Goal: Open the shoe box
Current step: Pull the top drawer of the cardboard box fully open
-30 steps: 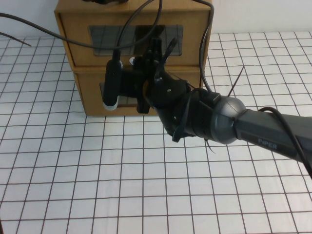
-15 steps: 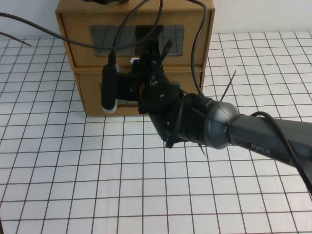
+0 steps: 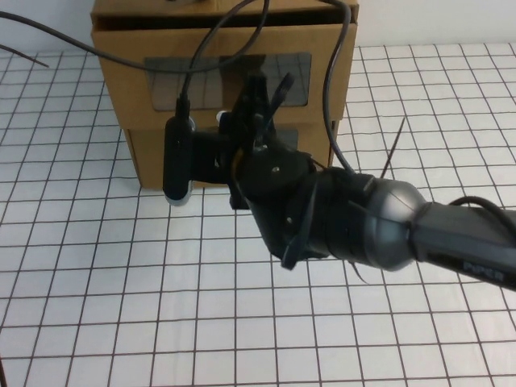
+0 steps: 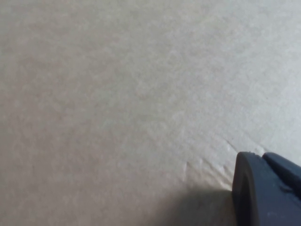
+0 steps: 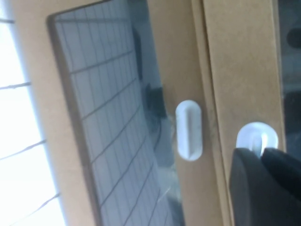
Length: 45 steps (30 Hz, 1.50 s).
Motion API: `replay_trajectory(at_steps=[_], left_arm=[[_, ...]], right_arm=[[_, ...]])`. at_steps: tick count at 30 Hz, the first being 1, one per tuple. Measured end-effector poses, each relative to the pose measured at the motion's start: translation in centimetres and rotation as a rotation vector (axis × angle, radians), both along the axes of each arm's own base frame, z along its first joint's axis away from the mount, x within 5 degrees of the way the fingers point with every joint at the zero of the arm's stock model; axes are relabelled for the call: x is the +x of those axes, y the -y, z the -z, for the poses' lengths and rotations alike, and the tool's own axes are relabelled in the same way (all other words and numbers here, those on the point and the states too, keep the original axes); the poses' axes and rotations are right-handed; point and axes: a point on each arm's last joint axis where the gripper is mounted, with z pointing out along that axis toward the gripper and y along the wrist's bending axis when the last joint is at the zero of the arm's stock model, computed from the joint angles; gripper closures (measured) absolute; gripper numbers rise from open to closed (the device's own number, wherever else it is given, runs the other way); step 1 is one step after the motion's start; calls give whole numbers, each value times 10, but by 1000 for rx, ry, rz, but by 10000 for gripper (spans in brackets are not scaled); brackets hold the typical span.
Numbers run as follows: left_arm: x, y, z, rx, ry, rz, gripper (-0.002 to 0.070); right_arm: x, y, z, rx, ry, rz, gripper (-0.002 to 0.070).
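The brown cardboard shoe box (image 3: pixel 121 89) stands at the back of the table, with two windowed drawers stacked. The upper drawer front (image 3: pixel 322 81) juts out past the lower drawer (image 3: pixel 153 161). My right gripper (image 3: pixel 260 90) reaches the upper drawer's lower edge. In the right wrist view the right gripper (image 5: pixel 261 153) is shut on a white handle (image 5: pixel 256 134). A second white handle (image 5: pixel 189 130) sits free beside it, next to a dark window (image 5: pixel 108 117). My left gripper (image 4: pixel 261 157) lies shut against plain cardboard (image 4: pixel 117 94).
The right arm's wrist camera (image 3: pixel 175 161) hangs in front of the lower drawer. Black cables (image 3: pixel 339 72) loop over the box. White gridded tabletop (image 3: pixel 121 306) spreads in front of the box and to both sides.
The right gripper has closed on the white handle and drawn back toward me. The upper drawer front has slid out with it and now overhangs the lower drawer.
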Motion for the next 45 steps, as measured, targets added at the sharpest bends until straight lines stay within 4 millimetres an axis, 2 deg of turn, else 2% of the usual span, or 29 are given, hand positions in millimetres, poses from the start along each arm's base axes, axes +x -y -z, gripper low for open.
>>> replay_trajectory(at_steps=[6,13,17,24,33,45], left_arm=[[-3,1,-1,-13,-34,4,678],[-4,1,-1,-19,-44,-2,678],[-4,1,-1,-23,-50,-6,678],[-4,1,-1,-25,-52,-9,678],[-4,1,-1,-21,-49,-7,678],[-4,1,-1,-19,-48,-4,678]], right_arm=[[-35,15,-4,-13,-39,-32,675],[-83,33,-26,52,-85,-63,686],[-97,38,-27,81,-115,-55,687],[-88,39,-31,190,-76,-41,675],[-54,34,-29,252,-91,-50,533],[-44,22,-5,143,-104,-101,469]])
